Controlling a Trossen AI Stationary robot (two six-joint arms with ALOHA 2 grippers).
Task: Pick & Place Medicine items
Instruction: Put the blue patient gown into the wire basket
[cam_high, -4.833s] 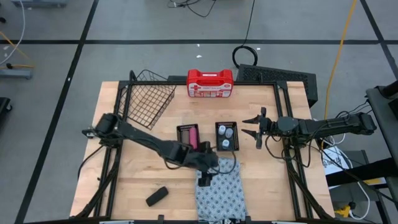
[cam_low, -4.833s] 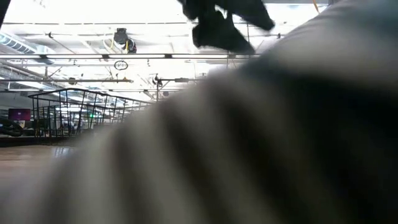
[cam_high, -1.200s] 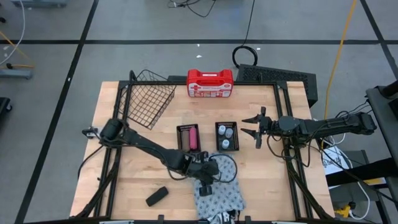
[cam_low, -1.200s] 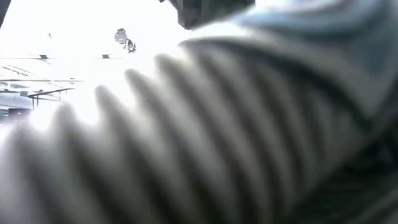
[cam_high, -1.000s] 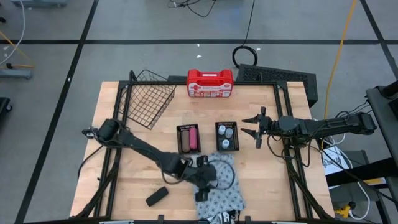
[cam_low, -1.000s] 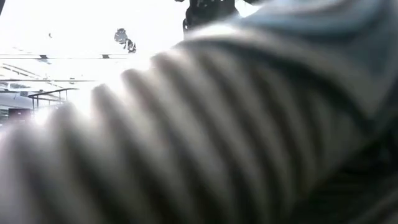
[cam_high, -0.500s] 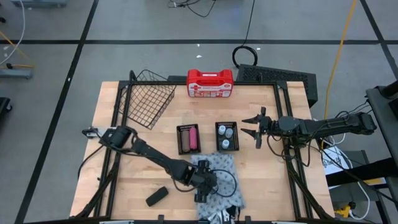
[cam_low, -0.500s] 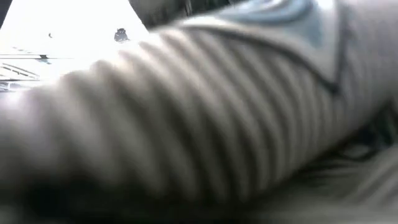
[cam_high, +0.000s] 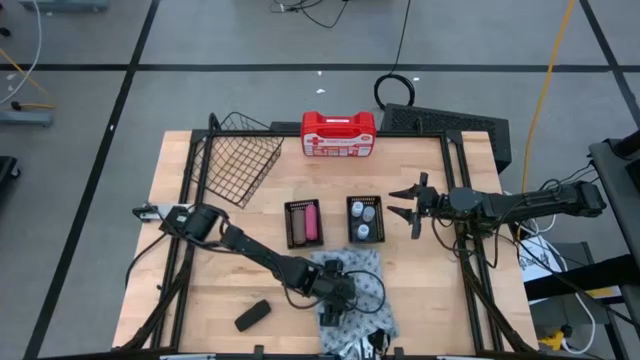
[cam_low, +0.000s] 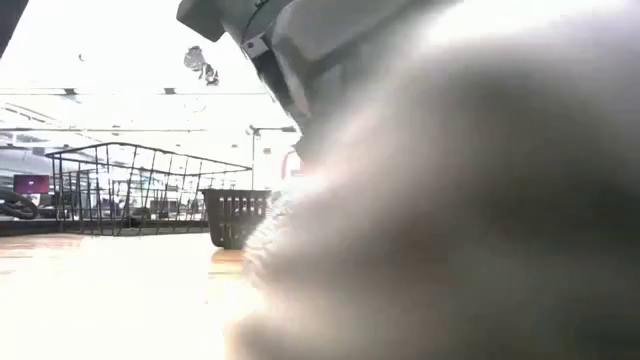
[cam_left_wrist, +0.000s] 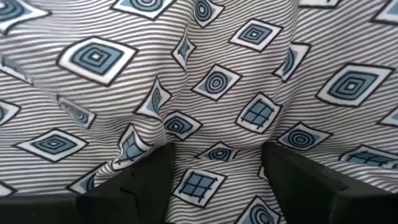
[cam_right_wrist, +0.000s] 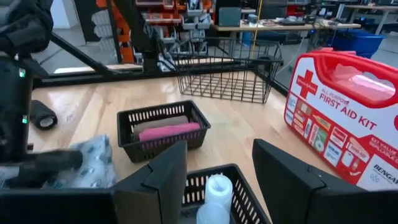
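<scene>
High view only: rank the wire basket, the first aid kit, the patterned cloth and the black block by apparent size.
1. wire basket
2. patterned cloth, about equal to the basket and partly under the left arm, so unsure
3. first aid kit
4. black block

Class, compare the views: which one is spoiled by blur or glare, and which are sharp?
Low view: a blurred grey mass close to the lens fills the right, with glare washing out the table. Left wrist view: patterned cloth crisp. High view: evenly lit, sharp.
</scene>
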